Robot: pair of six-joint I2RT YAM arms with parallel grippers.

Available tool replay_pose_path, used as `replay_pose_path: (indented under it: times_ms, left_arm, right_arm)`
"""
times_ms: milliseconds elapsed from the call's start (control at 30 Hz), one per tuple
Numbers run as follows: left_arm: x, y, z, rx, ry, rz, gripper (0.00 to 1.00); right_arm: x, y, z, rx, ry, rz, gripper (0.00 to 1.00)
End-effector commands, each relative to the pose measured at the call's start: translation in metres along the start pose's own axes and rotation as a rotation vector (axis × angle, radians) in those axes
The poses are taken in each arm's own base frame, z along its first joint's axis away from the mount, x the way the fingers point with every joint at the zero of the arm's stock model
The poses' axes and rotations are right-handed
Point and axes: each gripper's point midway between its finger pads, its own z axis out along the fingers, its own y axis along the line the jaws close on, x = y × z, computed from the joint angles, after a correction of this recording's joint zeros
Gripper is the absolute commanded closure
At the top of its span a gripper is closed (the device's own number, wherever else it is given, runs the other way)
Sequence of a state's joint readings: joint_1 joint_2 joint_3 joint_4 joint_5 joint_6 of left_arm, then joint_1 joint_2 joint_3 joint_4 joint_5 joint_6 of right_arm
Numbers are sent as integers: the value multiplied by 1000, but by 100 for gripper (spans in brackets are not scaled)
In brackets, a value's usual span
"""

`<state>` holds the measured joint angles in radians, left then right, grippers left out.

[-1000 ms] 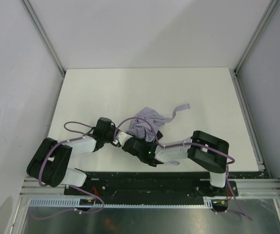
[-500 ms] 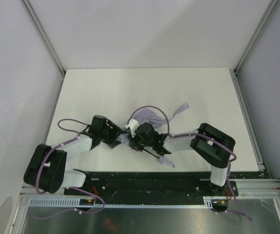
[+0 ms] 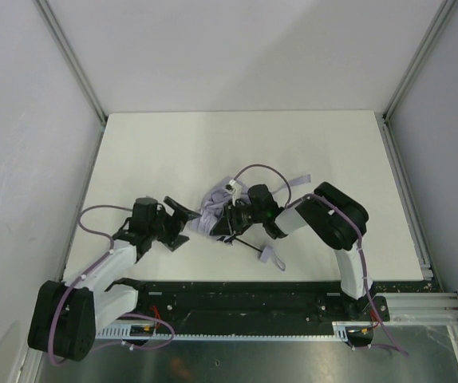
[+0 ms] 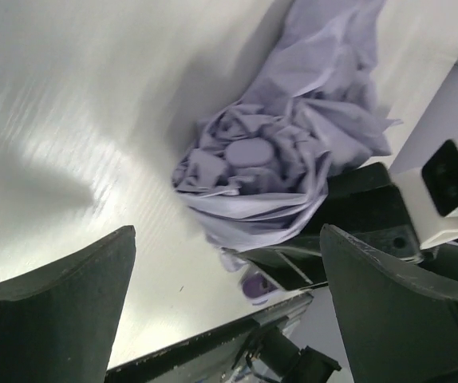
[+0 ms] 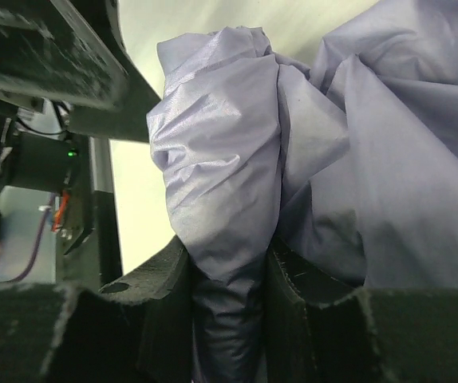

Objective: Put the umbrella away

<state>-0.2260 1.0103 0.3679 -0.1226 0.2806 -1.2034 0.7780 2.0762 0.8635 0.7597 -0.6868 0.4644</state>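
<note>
The umbrella (image 3: 215,209) lies crumpled in the near middle of the table, its pale lavender canopy bunched up. Its thin black shaft (image 3: 250,245) runs toward the near edge and ends in the small pale handle (image 3: 274,258). My right gripper (image 3: 227,221) is shut on a fold of the canopy; in the right wrist view the fabric (image 5: 221,159) is pinched between both fingers (image 5: 159,297). My left gripper (image 3: 178,223) stands open just left of the bundle and holds nothing. The left wrist view shows the canopy (image 4: 261,167) ahead of the wide jaws.
A loose lavender strap (image 3: 296,179) trails from the canopy to the back right. The black base rail (image 3: 237,297) runs along the near table edge. Grey walls with metal posts (image 3: 72,60) enclose the white table (image 3: 173,144) on three sides.
My left gripper opened, let go of the umbrella and drew back to the left. The right gripper closed on the canopy.
</note>
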Motion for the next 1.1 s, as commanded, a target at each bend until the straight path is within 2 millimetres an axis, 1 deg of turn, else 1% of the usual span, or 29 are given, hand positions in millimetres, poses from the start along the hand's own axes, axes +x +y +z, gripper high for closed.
replay_pose_path:
  times_ms: [0, 100, 267, 333, 400, 433, 533, 600, 667, 767, 800, 867, 900, 933, 967, 1000, 1067]
  left_arm:
    - [18, -2, 1, 15, 86, -65, 1]
    - [25, -11, 7, 30, 100, -77, 1]
    - [32, -23, 23, 68, 97, -87, 1]
    - [31, -17, 31, 41, 83, -96, 1]
    - [26, -4, 37, 1, 44, -112, 2]
    - [22, 1, 40, -14, 15, -112, 4]
    - [8, 16, 45, -60, -75, -91, 15]
    - [1, 23, 49, -85, -115, -75, 19]
    - [0, 25, 54, -96, -112, -62, 27]
    - [8, 29, 61, -101, -67, -59, 46]
    - [12, 30, 62, -100, -52, -62, 53]
    - [16, 34, 62, -101, -39, -62, 73]
    - [16, 36, 61, -101, -38, -59, 82]
    - [16, 37, 59, -100, -41, -55, 89]
    - [17, 39, 58, -101, -42, -54, 93]
    - [18, 41, 57, -101, -42, -48, 97]
    - [20, 46, 55, -118, -33, -38, 99]
  right_arm:
    - [147, -37, -34, 148, 357, 423, 100]
    - [143, -37, -32, 138, 341, 436, 100]
    - [142, -38, -32, 130, 334, 449, 100]
    - [139, -36, -32, 124, 330, 449, 100]
    - [135, -33, -32, 108, 324, 449, 100]
    - [133, -31, -31, 98, 321, 450, 100]
    - [127, -24, -31, 74, 315, 439, 100]
    - [124, -20, -31, 59, 315, 434, 100]
    - [122, -17, -31, 50, 316, 427, 100]
    - [119, -13, -31, 48, 313, 417, 100]
    - [117, -13, -30, 49, 308, 412, 100]
    - [115, -13, -29, 52, 303, 402, 100]
    - [113, -12, -29, 55, 299, 396, 100]
    - [110, -12, -29, 61, 293, 387, 100]
    - [106, -12, -29, 68, 287, 375, 98]
    - [100, -11, -30, 76, 279, 357, 94]
    - [87, -8, -33, 114, 271, 308, 81]
